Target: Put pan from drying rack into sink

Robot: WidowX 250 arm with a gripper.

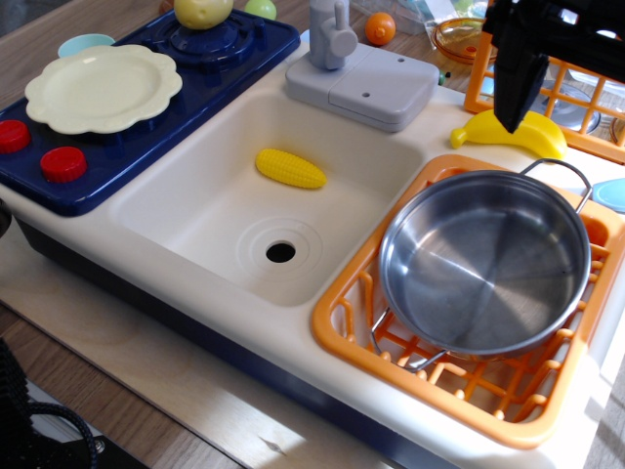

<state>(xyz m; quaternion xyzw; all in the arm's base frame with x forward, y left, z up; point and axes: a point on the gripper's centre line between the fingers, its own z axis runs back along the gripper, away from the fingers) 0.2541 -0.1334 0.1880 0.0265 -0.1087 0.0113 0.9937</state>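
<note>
The shiny steel pan (483, 259) lies in the orange drying rack (344, 327) at the right, tilted a little, with one wire loop handle at the far right and one at the near left. The cream sink (195, 210) is left of the rack, with its round drain (280, 251) and a yellow toy corn cob (290, 168) lying in it. My black gripper (513, 119) hangs at the top right, above and behind the pan, and is not touching it. Its fingers point down over a yellow banana (532, 137). I cannot tell how the jaws stand.
A grey faucet (337, 37) stands behind the sink. A dark blue stove (146, 156) at the left carries a cream plate (103, 88) and red knobs (62, 164). An upright orange grid (581, 103) stands behind the rack. A small orange fruit (381, 27) lies at the back.
</note>
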